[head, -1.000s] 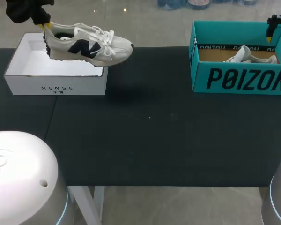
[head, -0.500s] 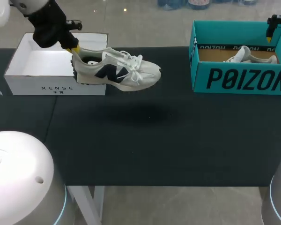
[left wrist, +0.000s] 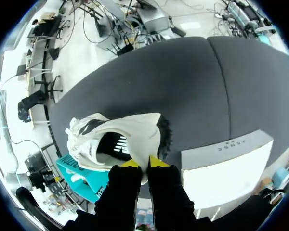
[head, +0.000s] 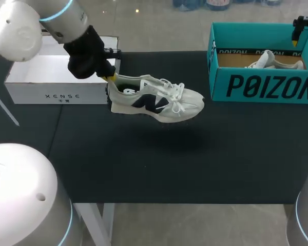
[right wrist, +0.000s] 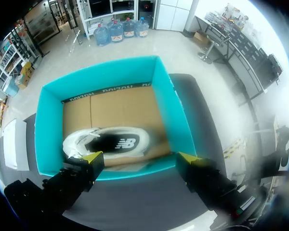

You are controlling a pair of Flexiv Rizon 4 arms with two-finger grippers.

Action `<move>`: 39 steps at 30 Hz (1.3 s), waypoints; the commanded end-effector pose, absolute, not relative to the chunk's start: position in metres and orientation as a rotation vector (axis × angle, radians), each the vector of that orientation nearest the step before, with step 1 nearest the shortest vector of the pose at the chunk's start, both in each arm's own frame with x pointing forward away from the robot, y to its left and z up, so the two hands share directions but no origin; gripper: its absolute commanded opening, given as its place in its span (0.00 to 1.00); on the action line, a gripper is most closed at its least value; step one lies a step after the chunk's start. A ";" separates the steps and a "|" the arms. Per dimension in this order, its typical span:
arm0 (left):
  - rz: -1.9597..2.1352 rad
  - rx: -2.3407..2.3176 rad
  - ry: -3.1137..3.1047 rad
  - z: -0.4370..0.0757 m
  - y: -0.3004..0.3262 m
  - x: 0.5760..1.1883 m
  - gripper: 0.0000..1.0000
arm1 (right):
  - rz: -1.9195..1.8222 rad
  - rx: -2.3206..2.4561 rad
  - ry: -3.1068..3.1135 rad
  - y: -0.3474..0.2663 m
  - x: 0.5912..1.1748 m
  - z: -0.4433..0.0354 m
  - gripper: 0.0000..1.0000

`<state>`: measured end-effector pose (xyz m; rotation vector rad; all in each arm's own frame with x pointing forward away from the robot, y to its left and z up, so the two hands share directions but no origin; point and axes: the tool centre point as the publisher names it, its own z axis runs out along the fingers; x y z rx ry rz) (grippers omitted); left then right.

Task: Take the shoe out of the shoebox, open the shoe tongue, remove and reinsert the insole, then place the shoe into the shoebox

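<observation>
above dark table (head: 195,164), left claw (left wrist: 144,163) grips white shoe (head: 154,100) by heel; right claw (right wrist: 140,159) spread.

The left gripper (left wrist: 144,163) pinches the heel rim of a white shoe (left wrist: 116,135) between its two yellow tips. The shoe hangs over the dark table (left wrist: 183,86), opening facing the camera. An open white shoebox (left wrist: 226,166) sits beside the gripper, and a teal box (left wrist: 82,178) shows partly on the other side.

Robotics lab: robot arm (head: 66,28) over black table (head: 169,164)
</observation>
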<state>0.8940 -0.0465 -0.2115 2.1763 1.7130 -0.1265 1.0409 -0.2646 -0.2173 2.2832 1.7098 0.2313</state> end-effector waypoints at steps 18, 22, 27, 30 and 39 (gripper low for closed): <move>-0.136 2.128 1.816 -0.271 -0.085 0.826 0.00 | 0.231 2.283 1.708 -0.264 1.041 -0.218 1.00; -0.147 2.107 1.846 -0.280 -0.088 0.826 0.00 | 0.231 2.283 1.708 -0.264 1.041 -0.218 1.00; -0.145 2.089 1.877 -0.294 -0.092 0.823 0.00 | 0.231 2.283 1.708 -0.264 1.041 -0.218 1.00; -0.157 2.078 1.888 -0.304 -0.093 0.820 0.00 | 0.231 2.283 1.708 -0.264 1.041 -0.218 1.00; -0.181 2.083 1.856 -0.322 -0.096 0.808 0.00 | 0.231 2.283 1.708 -0.264 1.041 -0.218 1.00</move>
